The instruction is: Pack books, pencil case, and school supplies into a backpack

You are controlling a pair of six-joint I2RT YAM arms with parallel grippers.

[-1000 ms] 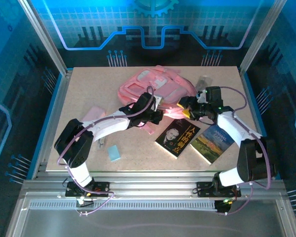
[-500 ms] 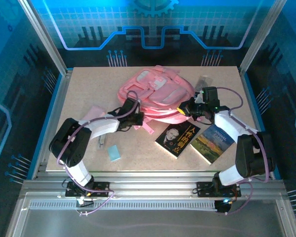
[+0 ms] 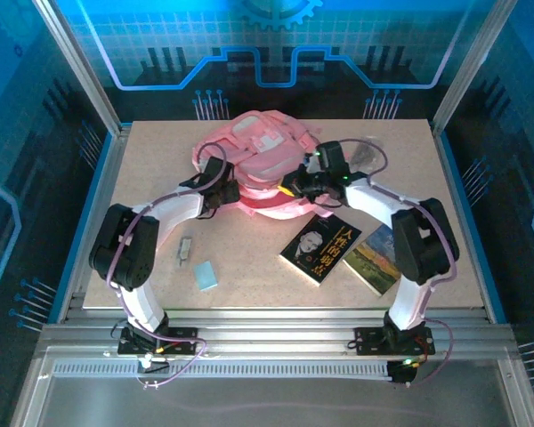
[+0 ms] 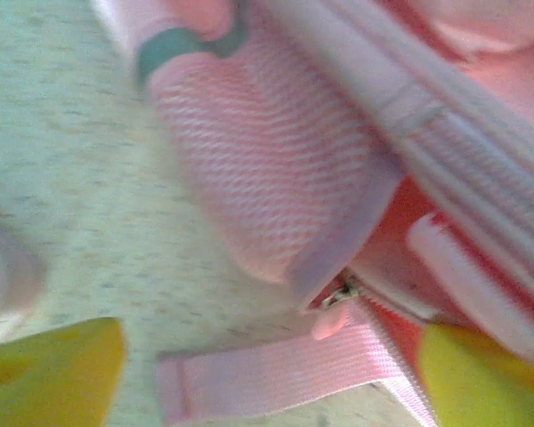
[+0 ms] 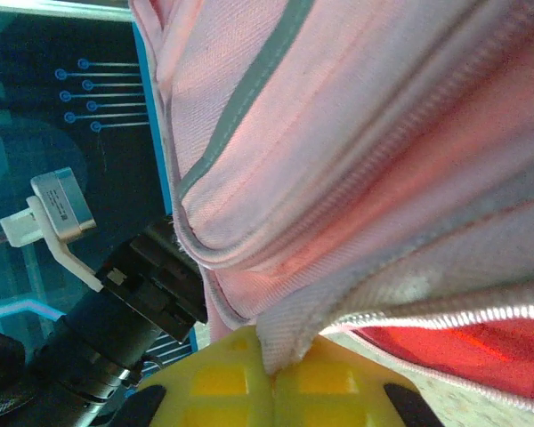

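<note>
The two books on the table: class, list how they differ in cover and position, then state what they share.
Cover: the black book shows a man's portrait and yellow-gold characters; the landscape book shows green-yellow fields.
Position: the black book lies left, nearer the backpack; the landscape book lies right.
View: the black book is uncovered; the right arm hides a corner of the landscape book.
Shared: both lie flat, face up, outside the backpack.
</note>
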